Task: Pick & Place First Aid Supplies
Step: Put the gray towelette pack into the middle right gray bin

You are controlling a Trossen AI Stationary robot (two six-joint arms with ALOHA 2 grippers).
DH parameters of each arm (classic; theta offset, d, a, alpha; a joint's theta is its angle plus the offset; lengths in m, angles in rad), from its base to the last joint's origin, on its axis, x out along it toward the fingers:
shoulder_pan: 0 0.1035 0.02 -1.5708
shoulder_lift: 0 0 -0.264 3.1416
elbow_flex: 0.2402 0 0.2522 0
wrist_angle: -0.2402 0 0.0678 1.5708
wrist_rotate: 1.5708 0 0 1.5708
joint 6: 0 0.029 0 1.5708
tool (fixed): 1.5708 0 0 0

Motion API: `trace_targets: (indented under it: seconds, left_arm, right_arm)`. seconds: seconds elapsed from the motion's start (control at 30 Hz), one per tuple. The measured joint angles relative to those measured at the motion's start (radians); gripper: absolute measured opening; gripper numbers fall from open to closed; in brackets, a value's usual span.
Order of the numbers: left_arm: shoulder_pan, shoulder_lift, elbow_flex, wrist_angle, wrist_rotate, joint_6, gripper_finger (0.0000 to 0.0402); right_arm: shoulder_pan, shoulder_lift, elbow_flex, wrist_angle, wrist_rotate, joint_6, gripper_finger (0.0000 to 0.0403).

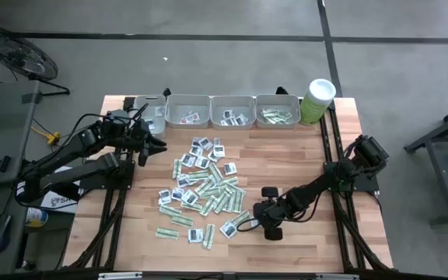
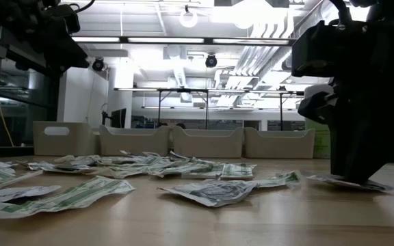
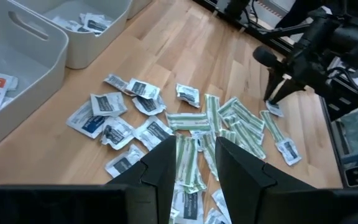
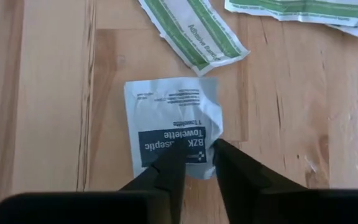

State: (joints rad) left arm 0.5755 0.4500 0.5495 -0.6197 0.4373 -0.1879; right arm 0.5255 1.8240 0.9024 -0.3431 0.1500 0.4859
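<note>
Right gripper [image 4: 191,152] is closing on a white towelette sachet [image 4: 169,124]; green strip [image 4: 194,34] lies just beside.

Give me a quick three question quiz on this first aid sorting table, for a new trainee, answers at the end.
1. True or false: the right gripper is down on a white towelette sachet.
2. How many grey trays line the table's far edge? A three, B four, C six.
3. What stands beside the row's right end?

Key: 1 true. 2 B. 3 the pale green tub with a white lid.
</note>
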Motion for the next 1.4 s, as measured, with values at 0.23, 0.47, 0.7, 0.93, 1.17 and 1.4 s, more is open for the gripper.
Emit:
trace_targets:
  seconds: [0.23,0.47,0.7,0.93,1.17,1.4]
  left_arm:
    - [0.0,0.0,0.0,0.0,-0.007,0.0,0.0112]
    - [0.0,0.0,0.0,0.0,-0.008,0.0,0.0112]
    - [0.0,0.0,0.0,0.0,-0.007,0.0,0.0112]
    - [0.0,0.0,0.0,0.0,-0.006,0.0,0.0112]
    - [0.0,0.0,0.0,0.0,-0.005,0.0,0.0112]
    - [0.0,0.0,0.0,0.0,-0.005,0.0,0.0112]
  right_arm:
    - [-0.006,0.0,0.0,0.004,-0.045,0.009,0.0009]
    - [-0.01,-0.018,-0.003,0.003,-0.059,0.15,0.0002]
    - [-0.007,-0.093,-0.012,-0.038,-0.054,0.27,0.0]
    - [-0.008,-0.2,-0.011,-0.173,0.019,0.327,0.0]
    - [-0.08,-0.31,-0.011,-0.239,0.205,0.368,0.0]
    - [-0.228,-0.385,-0.01,-0.155,0.366,0.298,0.0]
